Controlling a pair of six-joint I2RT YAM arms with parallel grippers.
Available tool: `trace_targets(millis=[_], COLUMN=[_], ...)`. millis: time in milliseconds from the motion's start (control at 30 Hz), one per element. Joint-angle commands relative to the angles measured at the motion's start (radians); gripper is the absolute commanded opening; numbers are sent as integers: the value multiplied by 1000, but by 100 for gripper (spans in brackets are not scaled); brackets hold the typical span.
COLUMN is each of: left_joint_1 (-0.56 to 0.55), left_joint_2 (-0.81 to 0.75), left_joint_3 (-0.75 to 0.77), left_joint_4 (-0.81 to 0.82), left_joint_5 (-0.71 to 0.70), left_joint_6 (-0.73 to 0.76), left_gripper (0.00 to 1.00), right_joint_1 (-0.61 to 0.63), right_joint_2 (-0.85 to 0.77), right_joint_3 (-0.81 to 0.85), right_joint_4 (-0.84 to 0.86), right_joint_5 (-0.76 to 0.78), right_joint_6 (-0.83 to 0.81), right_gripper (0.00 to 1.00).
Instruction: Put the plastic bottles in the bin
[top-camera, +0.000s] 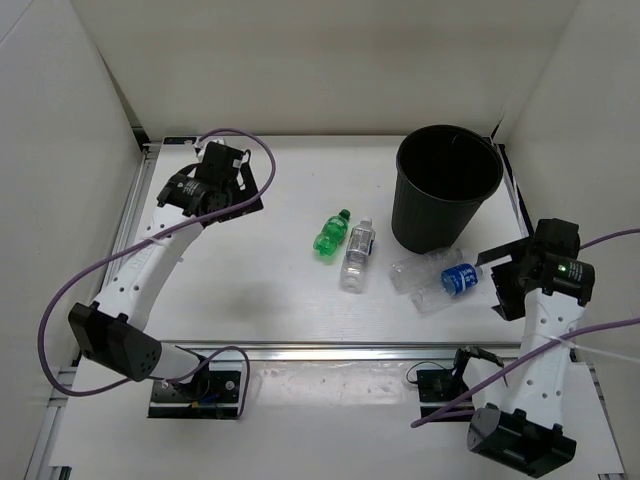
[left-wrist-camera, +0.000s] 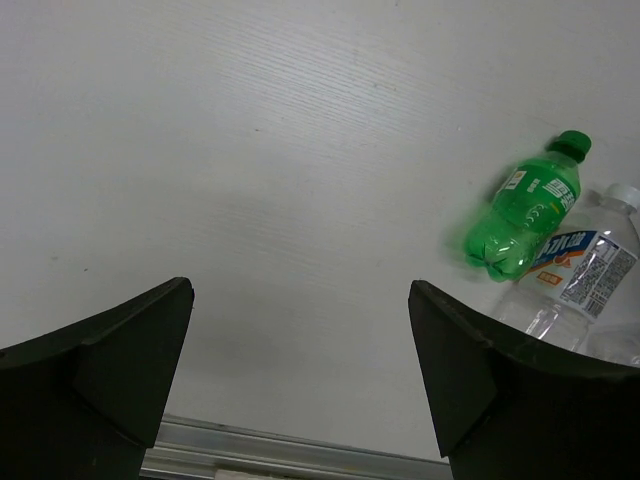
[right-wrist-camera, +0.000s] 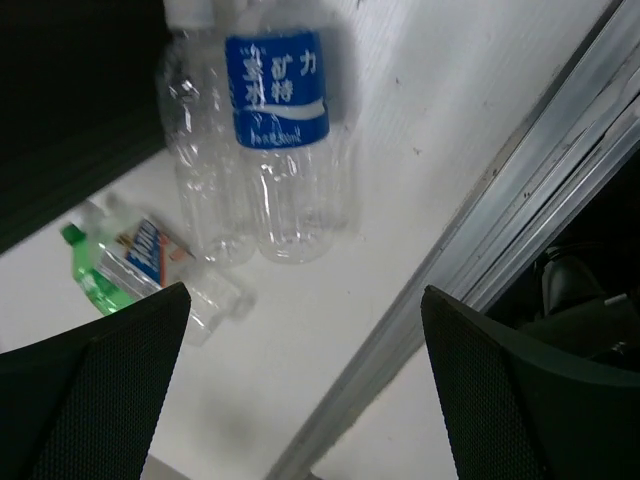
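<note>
The black bin (top-camera: 447, 185) stands at the back right. The green bottle (top-camera: 331, 233) and a clear bottle with a white cap (top-camera: 357, 254) lie side by side mid-table. The unlabelled clear bottle (top-camera: 420, 268) and the blue-labelled bottle (top-camera: 455, 282) lie in front of the bin. My left gripper (top-camera: 240, 190) is open and empty at the back left, far from the bottles. My right gripper (top-camera: 503, 282) is open and empty just right of the blue-labelled bottle (right-wrist-camera: 280, 130). The left wrist view shows the green bottle (left-wrist-camera: 525, 215) beyond the open gripper (left-wrist-camera: 300, 290).
A metal rail (top-camera: 330, 350) runs along the table's front edge and shows in the right wrist view (right-wrist-camera: 520, 210). White walls enclose the table on three sides. The bin's dark wall (right-wrist-camera: 70, 100) fills the right wrist view's upper left.
</note>
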Motion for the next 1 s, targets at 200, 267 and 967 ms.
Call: trace_targets(millis=[200,267,967], left_joint_1=[12,35,81], left_joint_2=[-109,-132,-230], left_joint_3=[-43,-70,-242], left_joint_4=[-68,-68,-39], left_joint_5=[-168,-159,-82], left_joint_6=[-68,-81,-113], left_gripper=[100,100,100], right_joint_1=[-26,-26,-17], right_joint_2=[135,144,446], right_joint_3=[-221,-230,-334], right_joint_4=[40,77,466], right_joint_5=[-234,-260,-228], right_joint_6=[-120,-135,-83], right_gripper=[100,100,99])
